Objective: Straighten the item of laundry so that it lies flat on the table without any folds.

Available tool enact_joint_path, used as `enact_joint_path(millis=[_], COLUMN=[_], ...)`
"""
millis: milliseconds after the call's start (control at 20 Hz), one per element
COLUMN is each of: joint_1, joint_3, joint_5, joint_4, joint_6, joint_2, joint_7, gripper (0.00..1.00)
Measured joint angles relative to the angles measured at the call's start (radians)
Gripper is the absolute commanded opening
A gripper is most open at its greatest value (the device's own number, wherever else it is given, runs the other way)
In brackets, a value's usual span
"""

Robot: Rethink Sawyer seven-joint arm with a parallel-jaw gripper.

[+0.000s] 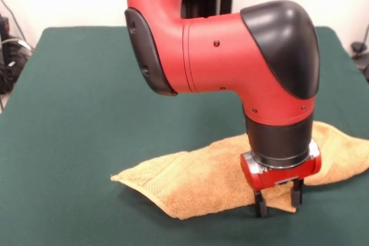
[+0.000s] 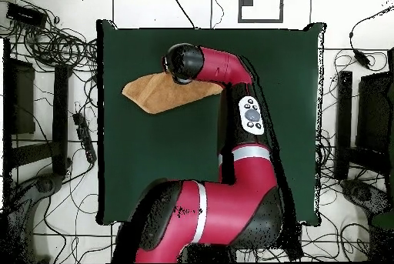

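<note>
The orange-tan terry towel [image 1: 207, 180] lies folded over in a long, tapering strip near one long edge of the dark green surface [image 1: 86, 96]. The pincer [image 1: 279, 198] stands vertically at the towel's edge, fingers [image 1: 260, 204] spread, straddling the cloth.

From the front I lose the towel [image 1: 202, 180] behind the wrist, and its far end is cut off by the picture's right edge. Overhead, the arm's wrist [image 2: 185, 62] hides the gripper entirely and covers the towel's upper edge. The worktop [image 1: 69, 113] runs past the bottom edge.
</note>
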Motion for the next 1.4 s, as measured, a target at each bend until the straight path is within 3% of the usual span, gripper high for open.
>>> enact_joint_path(millis=[750,800,1400], joint_1=[0.074,0.082,0.11], joint_3=[-0.085,-0.092,-0.117], joint_5=[-0.012,-0.009,-0.004], joint_4=[-0.193,-0.24,-0.396], joint_6=[0.142,0.187,0.329], joint_2=[0.078,0.098,0.167], joint_7=[0.0,0.0,0.0], gripper=[1.0,0.0,0.0])
